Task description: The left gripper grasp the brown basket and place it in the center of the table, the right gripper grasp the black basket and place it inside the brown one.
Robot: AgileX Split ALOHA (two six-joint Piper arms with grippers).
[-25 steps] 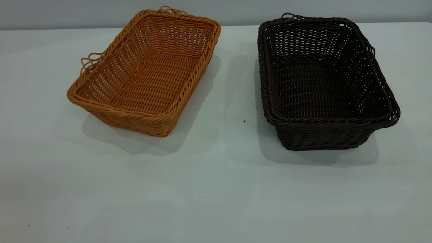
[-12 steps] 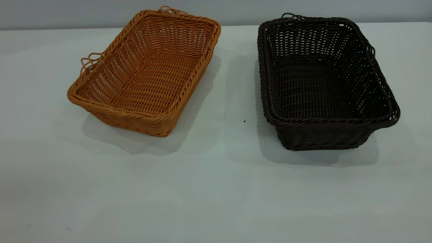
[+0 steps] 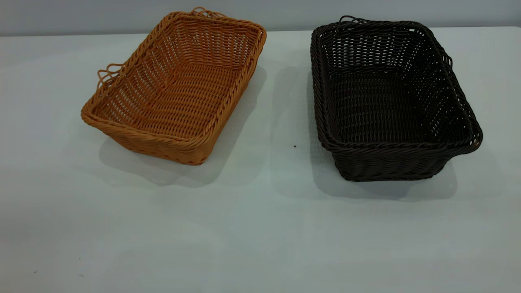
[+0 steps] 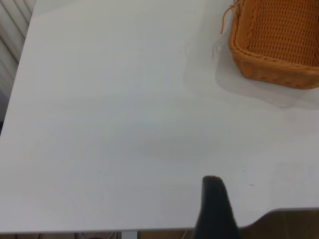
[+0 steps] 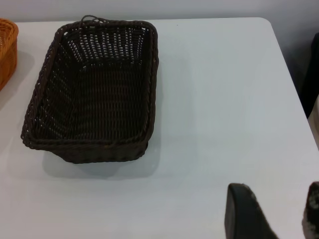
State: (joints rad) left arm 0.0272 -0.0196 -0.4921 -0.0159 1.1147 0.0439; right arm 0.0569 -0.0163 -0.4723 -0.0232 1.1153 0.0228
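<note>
The brown basket (image 3: 175, 87) stands on the white table (image 3: 260, 228) at the back left, skewed, with a loop handle toward the left. It also shows as a corner (image 4: 276, 45) in the left wrist view, far from my left gripper (image 4: 276, 186). Only one dark finger (image 4: 214, 199) of that gripper shows, over the table's near edge, with bare table beside it. The black basket (image 3: 386, 101) stands at the back right, apart from the brown one. In the right wrist view this black basket (image 5: 94, 94) lies well ahead of my right gripper (image 5: 276, 191), which is open and holds nothing.
A gap of bare table (image 3: 285, 106) separates the two baskets. A tiny dark speck (image 3: 294, 146) lies in that gap. The table's near edge (image 4: 279, 211) and its right corner (image 5: 266, 25) show in the wrist views. Neither arm appears in the exterior view.
</note>
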